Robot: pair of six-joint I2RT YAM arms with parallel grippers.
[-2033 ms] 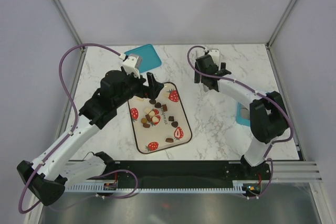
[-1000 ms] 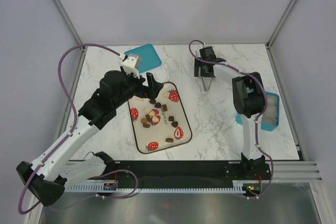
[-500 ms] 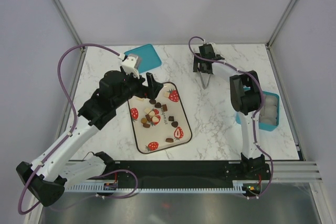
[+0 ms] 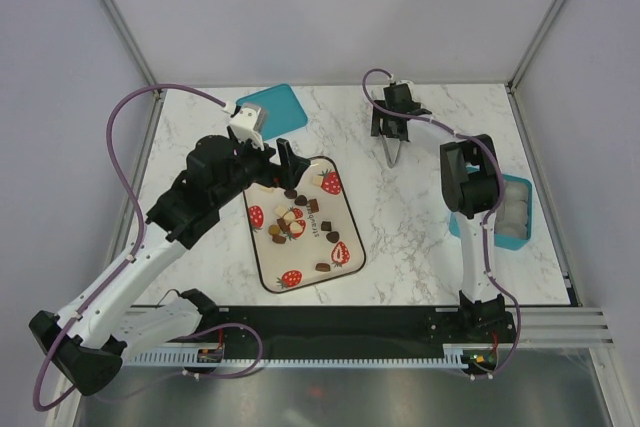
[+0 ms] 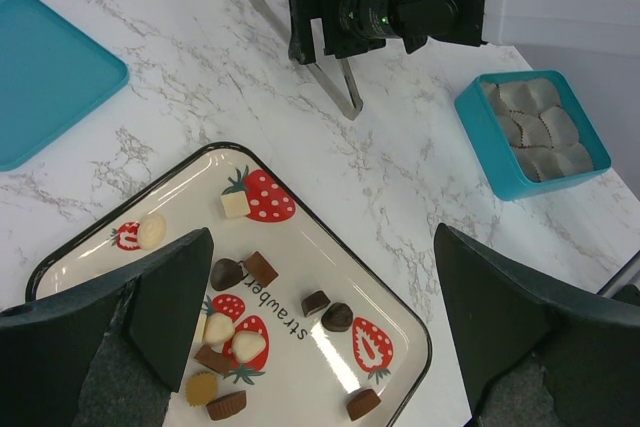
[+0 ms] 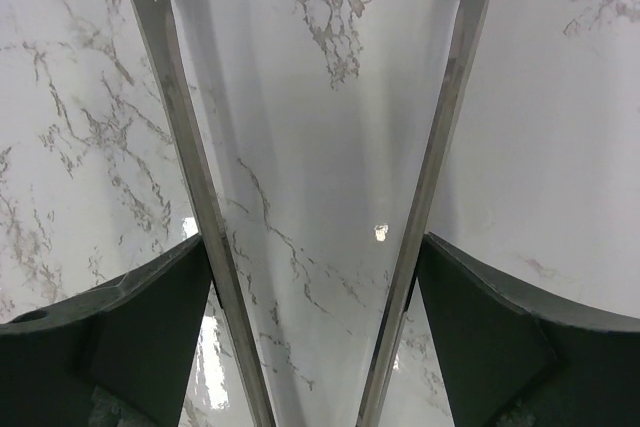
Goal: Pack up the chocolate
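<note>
your chocolates (image 5: 260, 269) lie loose on the strawberry-print tray (image 5: 420, 347), dark, tan and cream pieces mostly near its middle. your left gripper (image 5: 322, 237) hangs high above them, jaws spread wide, nothing in it. your right gripper (image 6: 318, 277) is at the far middle of the marble table (image 4: 410, 237), well apart from the tray, gripping the two arms of metal tongs (image 6: 190, 147), only slightly squeezed. a teal box (image 5: 490, 162) of paper cups sits at the right edge, a teal lid (image 4: 272, 109) at far left.

a white marble-patterned table (image 4: 420, 237) sits between plain pale grey walls (image 4: 330, 7) with aluminium corner posts (image 4: 543, 25)
</note>
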